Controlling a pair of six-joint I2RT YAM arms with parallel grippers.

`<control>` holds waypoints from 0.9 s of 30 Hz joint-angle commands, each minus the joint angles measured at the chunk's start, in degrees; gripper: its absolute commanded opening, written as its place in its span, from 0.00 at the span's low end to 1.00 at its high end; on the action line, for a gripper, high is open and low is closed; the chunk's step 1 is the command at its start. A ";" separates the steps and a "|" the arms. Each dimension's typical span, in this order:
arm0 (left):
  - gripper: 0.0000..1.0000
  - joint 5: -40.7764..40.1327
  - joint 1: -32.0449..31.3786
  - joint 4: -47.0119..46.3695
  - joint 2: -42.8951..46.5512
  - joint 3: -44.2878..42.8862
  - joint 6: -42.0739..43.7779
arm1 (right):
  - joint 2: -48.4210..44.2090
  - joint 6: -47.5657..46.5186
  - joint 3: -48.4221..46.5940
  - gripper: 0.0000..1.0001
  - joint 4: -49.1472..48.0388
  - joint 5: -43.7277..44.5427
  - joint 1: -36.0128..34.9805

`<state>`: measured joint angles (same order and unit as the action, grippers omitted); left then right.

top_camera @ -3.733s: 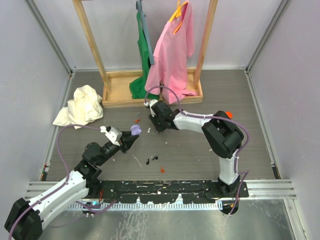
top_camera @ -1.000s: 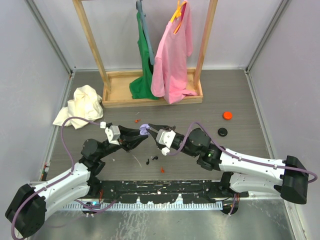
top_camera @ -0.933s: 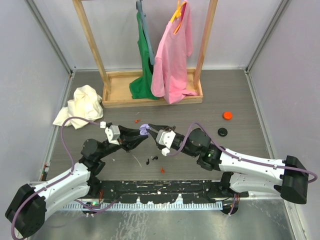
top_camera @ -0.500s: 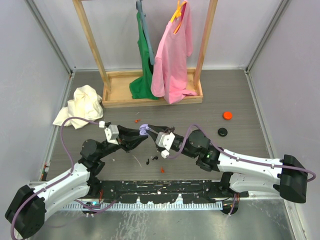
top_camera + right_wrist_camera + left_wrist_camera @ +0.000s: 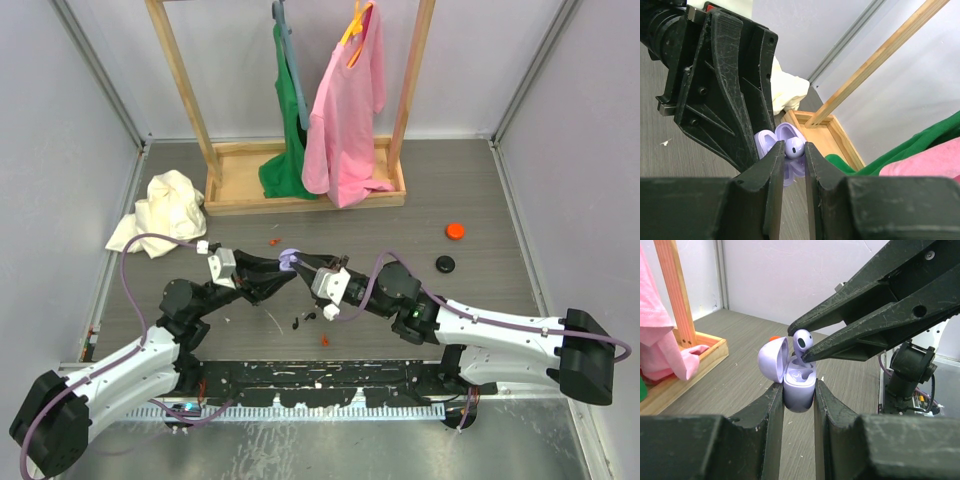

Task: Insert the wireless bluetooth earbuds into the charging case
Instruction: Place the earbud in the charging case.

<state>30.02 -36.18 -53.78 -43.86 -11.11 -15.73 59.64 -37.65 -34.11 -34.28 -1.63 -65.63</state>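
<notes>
Earbud (image 5: 802, 341) pinched in right tool (image 5: 793, 147), stem at open case (image 5: 799, 392) socket. Case clamped in left tool (image 5: 798, 386), lid up. Both arms reach inward, meeting mid-desk (image 5: 500, 200). Pink shirt (image 5: 345, 110) behind, well apart.

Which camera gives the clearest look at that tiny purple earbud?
The left wrist view: the earbud shows large and clear, pinched by the right gripper over the open charging case. The right wrist view shows it partly hidden between the fingers; in the top view it is too small to make out.
</notes>
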 commanded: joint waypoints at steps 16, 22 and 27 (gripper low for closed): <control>0.00 -4.73 -0.11 -6.43 0.60 -2.27 -2.60 | -2.18 1.44 2.26 0.26 -4.51 -4.16 -0.73; 0.00 -3.19 -0.11 -7.04 0.72 -1.82 -1.58 | -1.61 2.35 1.91 0.30 -3.51 -3.58 -0.73; 0.00 -2.27 -0.04 -7.07 0.83 -1.34 0.01 | -0.89 3.08 0.58 0.33 -1.37 -3.13 -0.73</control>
<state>28.29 -36.36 -55.05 -43.86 -11.25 -18.04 58.83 -36.32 -32.03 -35.79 -3.95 -66.04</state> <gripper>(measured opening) 0.260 0.314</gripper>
